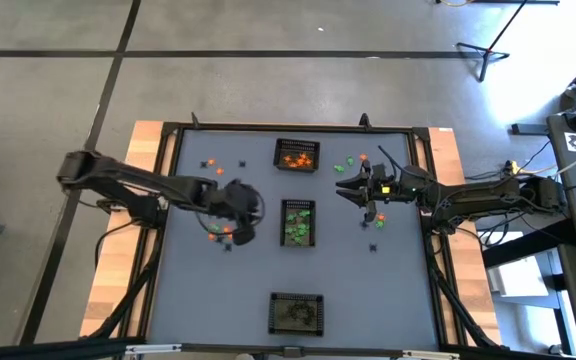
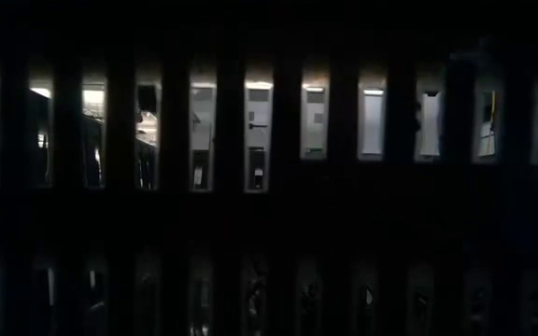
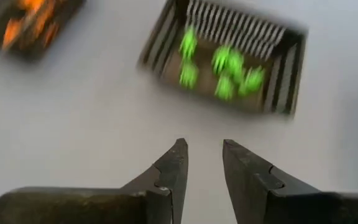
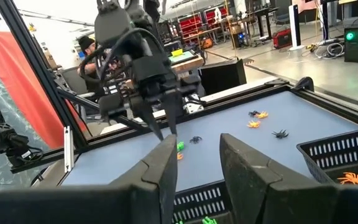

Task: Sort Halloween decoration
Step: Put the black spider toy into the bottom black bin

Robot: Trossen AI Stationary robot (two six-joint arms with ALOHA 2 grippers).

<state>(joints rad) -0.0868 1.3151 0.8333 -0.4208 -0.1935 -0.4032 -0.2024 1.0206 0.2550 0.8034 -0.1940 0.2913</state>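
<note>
**A:** Above the grey worktop [image 1: 198, 290], we see the left gripper [image 3: 202, 149] with its jaws parted and nothing between them. Just ahead of its fingertips stands the middle basket [image 3: 229, 62], holding green trinkets [image 3: 225, 68]; farther off to one side is the basket of orange trinkets [image 3: 30, 22].

**B:** And from overhead?

**A:** We find the left gripper [image 1: 240, 212] just beside the middle basket [image 1: 298, 222], on the side away from the right arm. A few loose orange and black trinkets [image 1: 220, 232] lie right under it, with a few more [image 1: 213, 166] farther out toward the worktop's far edge.

**B:** The right arm?

**A:** The right gripper [image 1: 353, 188] hovers on the other side of that basket, its fingers [image 4: 166, 168] apart, holding nothing that we can see. Green and orange pieces [image 1: 351, 162] lie close beside it, black ones [image 1: 376, 224] a little nearer the front edge. A third basket [image 1: 296, 312] sits well apart from both grippers, near the front edge; we cannot tell its contents.

**B:** The table-level camera?

**A:** Dark bars block it.
</note>
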